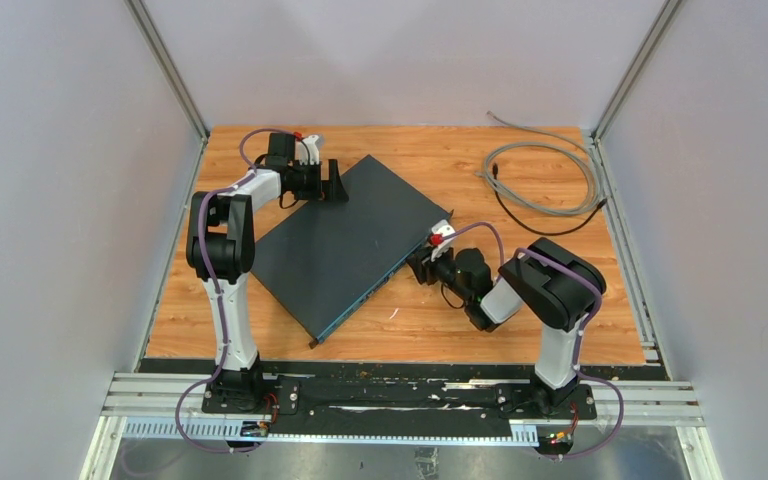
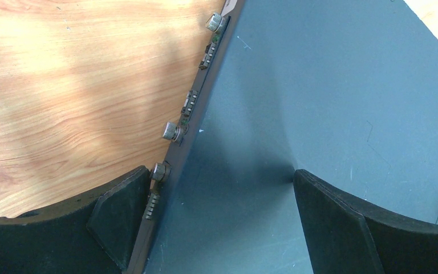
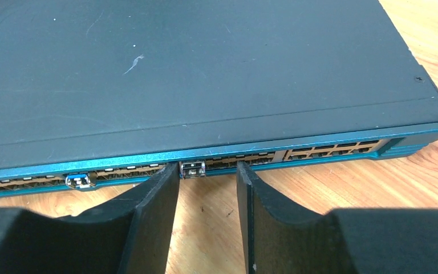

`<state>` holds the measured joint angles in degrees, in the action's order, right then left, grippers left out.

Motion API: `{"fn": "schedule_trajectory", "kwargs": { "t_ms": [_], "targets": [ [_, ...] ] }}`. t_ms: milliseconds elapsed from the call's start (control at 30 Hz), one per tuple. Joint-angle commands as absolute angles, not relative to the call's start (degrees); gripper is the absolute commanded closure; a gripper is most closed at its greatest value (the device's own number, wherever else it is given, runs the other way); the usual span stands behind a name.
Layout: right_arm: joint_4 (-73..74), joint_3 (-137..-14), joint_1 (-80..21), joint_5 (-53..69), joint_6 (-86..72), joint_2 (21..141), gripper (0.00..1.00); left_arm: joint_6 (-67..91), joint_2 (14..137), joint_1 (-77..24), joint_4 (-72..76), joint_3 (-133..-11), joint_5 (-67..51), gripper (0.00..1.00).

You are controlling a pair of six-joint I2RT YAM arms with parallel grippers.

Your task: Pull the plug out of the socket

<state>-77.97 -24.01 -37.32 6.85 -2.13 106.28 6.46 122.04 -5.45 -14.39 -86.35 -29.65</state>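
Note:
A flat dark network switch (image 1: 345, 240) lies diagonally on the wooden table. Its teal front face with rows of ports shows in the right wrist view (image 3: 319, 154). A small metal plug (image 3: 193, 169) sits in one port, and a blue-tipped plug (image 3: 80, 180) sits further left. My right gripper (image 3: 207, 171) is open at the front face, with the metal plug between its fingertips, close to the left finger (image 3: 154, 205); it also shows in the top view (image 1: 422, 265). My left gripper (image 2: 221, 177) is open and straddles the switch's far rear edge (image 1: 332, 183), one finger outside the edge, one over the top.
A coiled grey cable (image 1: 545, 175) and a black cable (image 1: 550, 225) lie at the back right of the table. Thumbscrews (image 2: 171, 131) and connectors line the switch's rear edge. Metal frame rails and grey walls border the table.

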Motion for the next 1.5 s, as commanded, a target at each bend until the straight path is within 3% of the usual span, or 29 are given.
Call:
{"fn": "schedule_trajectory", "kwargs": {
  "t_ms": [0, 167, 333, 533, 833, 1467],
  "targets": [
    [-82.7, -25.4, -38.6, 4.0, -3.3, 107.5, 0.57, 7.0, 124.5, -7.6, -25.2, -83.6, -27.5, 0.03],
    [-84.4, -25.1, -38.7, 4.2, -3.2, 107.2, 0.77, 6.9, 124.4, -7.6, -25.2, -83.6, -27.5, 0.03],
    [-82.5, -24.9, -38.8, 4.8, -2.2, 106.5, 0.86, 6.9, 124.3, -7.6, -25.3, -83.6, -27.3, 0.03],
    [-82.0, -23.8, -38.6, 6.6, -2.8, 107.3, 0.79, 6.9, 124.3, -7.6, -25.5, -83.6, -27.0, 0.03],
    [-77.6, -23.2, -37.5, 7.8, -7.4, 108.2, 0.77, 6.9, 124.3, -7.5, -25.6, -83.7, -26.8, 0.03],
    [-58.0, -24.4, -37.3, 5.1, -1.1, 97.6, 0.80, 8.0, 124.5, -7.2, -25.8, -84.1, -26.3, 0.03]
  ]
}}
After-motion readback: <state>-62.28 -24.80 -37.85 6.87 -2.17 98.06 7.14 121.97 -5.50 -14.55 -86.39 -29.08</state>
